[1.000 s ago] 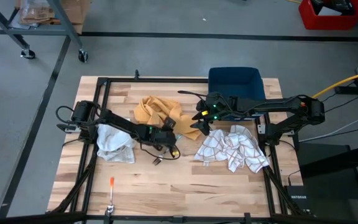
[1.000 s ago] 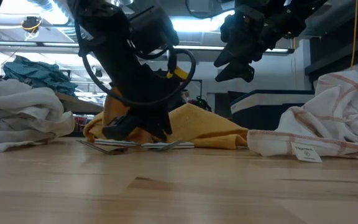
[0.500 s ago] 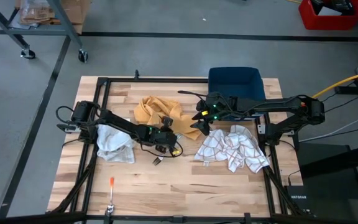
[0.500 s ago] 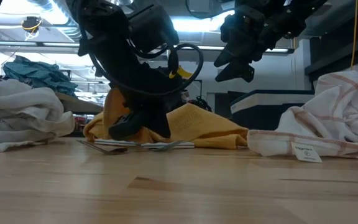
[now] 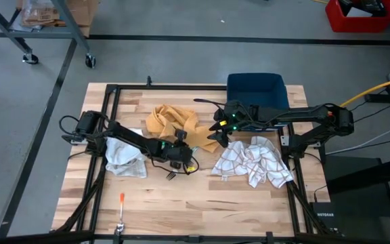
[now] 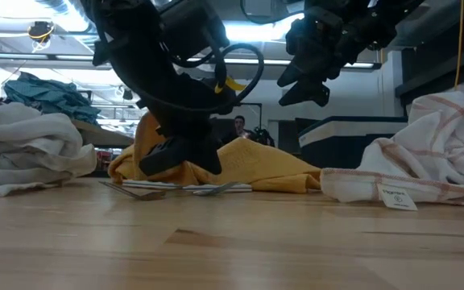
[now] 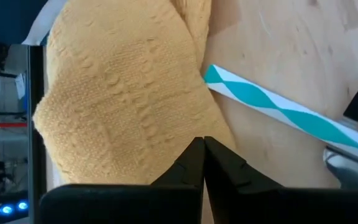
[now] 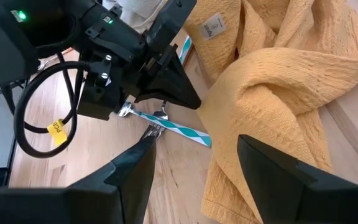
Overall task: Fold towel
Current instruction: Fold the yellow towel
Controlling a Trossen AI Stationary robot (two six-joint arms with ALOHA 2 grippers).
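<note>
A crumpled yellow towel (image 5: 172, 122) is seen lying near the middle of the wooden desk (image 5: 202, 203), toward its far side. The left end effector (image 5: 179, 148) is held low just beside the towel's near edge, its two fingers pressed together with nothing between them, as shown in the left wrist view, where the tips (image 7: 202, 163) meet over the yellow weave (image 7: 123, 99). Just beside it, on the desk, a fork (image 5: 171, 175) and a piece of cutlery with a teal-and-white patterned handle (image 7: 278, 112) are laid; whether the handle touches the towel cannot be told. The right end effector (image 5: 217, 139) is held above the towel's right edge, raised clear of the desk in the low view (image 6: 308, 76), its fingers (image 8: 135, 180) partly open and empty. A white checked cloth (image 5: 254, 161) is bunched on the right side of the desk, and a white cloth (image 5: 124, 156) is heaped on the left under the left arm. A dark blue bin (image 5: 256, 88) is set at the far edge. An orange-handled tool (image 5: 122, 200) lies near the front edge.
</note>
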